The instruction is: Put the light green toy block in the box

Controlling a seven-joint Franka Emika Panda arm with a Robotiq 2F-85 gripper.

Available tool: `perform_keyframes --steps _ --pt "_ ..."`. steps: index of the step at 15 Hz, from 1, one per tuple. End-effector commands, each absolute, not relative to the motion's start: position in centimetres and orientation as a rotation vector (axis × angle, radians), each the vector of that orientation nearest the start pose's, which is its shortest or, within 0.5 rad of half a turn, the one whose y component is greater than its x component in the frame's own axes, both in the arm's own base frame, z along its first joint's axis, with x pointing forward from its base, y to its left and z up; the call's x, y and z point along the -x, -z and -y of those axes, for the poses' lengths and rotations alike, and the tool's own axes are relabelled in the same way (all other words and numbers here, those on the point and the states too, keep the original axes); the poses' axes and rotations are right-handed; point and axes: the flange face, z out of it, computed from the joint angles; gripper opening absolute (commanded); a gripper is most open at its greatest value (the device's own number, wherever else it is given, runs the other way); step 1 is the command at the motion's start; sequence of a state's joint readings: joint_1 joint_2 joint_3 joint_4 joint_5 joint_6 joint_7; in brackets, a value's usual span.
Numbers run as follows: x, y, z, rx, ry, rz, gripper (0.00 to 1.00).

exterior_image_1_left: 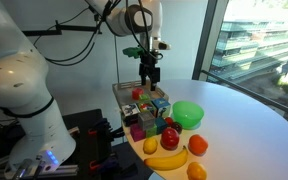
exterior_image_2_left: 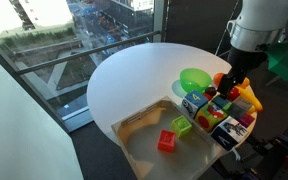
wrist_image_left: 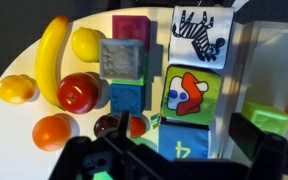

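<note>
The light green toy block (exterior_image_2_left: pixel 181 126) lies inside the grey box (exterior_image_2_left: pixel 139 152), next to a red block (exterior_image_2_left: pixel 167 141). In the wrist view it shows at the right edge (wrist_image_left: pixel 270 118), beyond the box's pale wall (wrist_image_left: pixel 240 70). My gripper (exterior_image_2_left: pixel 227 84) hangs open and empty above the cluster of picture blocks beside the box. It also shows in an exterior view (exterior_image_1_left: pixel 150 72). In the wrist view its fingers (wrist_image_left: pixel 184 152) straddle a blue block marked 4 (wrist_image_left: pixel 180 140) without touching it.
A bright green bowl (exterior_image_1_left: pixel 188 113) stands beside the blocks. A banana (wrist_image_left: pixel 50 55), lemon (wrist_image_left: pixel 87 43), apple (wrist_image_left: pixel 78 92) and orange fruits (wrist_image_left: pixel 53 131) lie near the table edge. A zebra block (wrist_image_left: pixel 202 36), pink block (wrist_image_left: pixel 131 27) and teal block (wrist_image_left: pixel 127 97) sit close together.
</note>
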State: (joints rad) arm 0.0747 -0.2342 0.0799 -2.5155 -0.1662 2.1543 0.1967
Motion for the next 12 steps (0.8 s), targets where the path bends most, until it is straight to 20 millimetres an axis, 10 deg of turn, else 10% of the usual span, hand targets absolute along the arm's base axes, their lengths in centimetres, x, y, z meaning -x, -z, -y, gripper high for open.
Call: perform_keyframes --steps 1,12 --pt "-40.9 -38.1 -3.7 3.3 -0.245 0.066 1.0" --pt "-37.2 -45.4 1.3 3.213 -0.269 0.132 1.0"
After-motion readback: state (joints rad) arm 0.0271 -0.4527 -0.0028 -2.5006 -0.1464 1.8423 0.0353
